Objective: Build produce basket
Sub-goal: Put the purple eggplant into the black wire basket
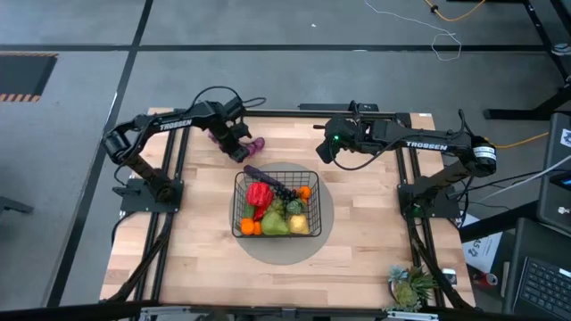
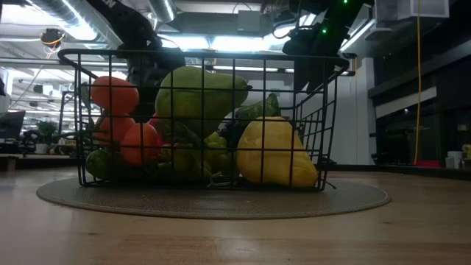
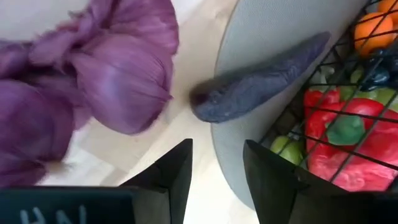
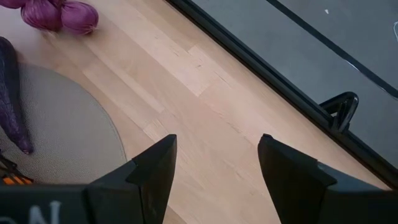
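While the basket (image 1: 276,205) holds most produce, the purple string (image 1: 253,144) lies at its eleven o'clock, just beside the nearer, empty, parted left gripper (image 1: 239,153); the right gripper (image 1: 326,152) waits parted.

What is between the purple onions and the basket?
A dark purple eggplant lies between the purple onions and the basket, its tip on the grey mat; the left wrist view shows this.

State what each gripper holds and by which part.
Nothing is held. The left gripper is open beside the purple onions; the right gripper is open over bare table.
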`<action>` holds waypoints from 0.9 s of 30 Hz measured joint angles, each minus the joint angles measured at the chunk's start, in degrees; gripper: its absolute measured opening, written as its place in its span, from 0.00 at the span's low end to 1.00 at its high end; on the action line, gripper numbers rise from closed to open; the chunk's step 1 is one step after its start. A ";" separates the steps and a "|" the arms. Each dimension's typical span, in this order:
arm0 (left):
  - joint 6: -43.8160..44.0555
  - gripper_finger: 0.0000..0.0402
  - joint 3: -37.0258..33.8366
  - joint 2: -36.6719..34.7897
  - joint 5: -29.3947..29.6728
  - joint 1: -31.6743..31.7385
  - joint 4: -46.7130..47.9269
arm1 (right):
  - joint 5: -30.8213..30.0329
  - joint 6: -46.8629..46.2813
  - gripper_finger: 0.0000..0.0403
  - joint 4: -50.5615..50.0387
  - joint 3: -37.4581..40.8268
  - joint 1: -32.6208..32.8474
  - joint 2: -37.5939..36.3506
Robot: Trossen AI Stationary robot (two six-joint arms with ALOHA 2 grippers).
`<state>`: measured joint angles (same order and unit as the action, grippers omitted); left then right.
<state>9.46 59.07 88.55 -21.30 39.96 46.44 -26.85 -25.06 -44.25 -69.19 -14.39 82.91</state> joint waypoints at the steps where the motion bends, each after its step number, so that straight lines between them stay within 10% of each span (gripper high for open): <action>1: 0.73 0.34 0.00 -0.04 0.28 -0.06 0.00 | 0.00 0.00 0.56 0.00 -0.02 0.00 0.00; 27: 14.51 0.35 0.02 14.23 -7.83 -3.81 -9.70 | 0.59 0.04 0.56 -0.97 -0.02 0.00 -0.02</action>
<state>23.97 59.09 102.78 -29.13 36.15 36.74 -26.26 -25.02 -45.22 -69.21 -14.39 82.89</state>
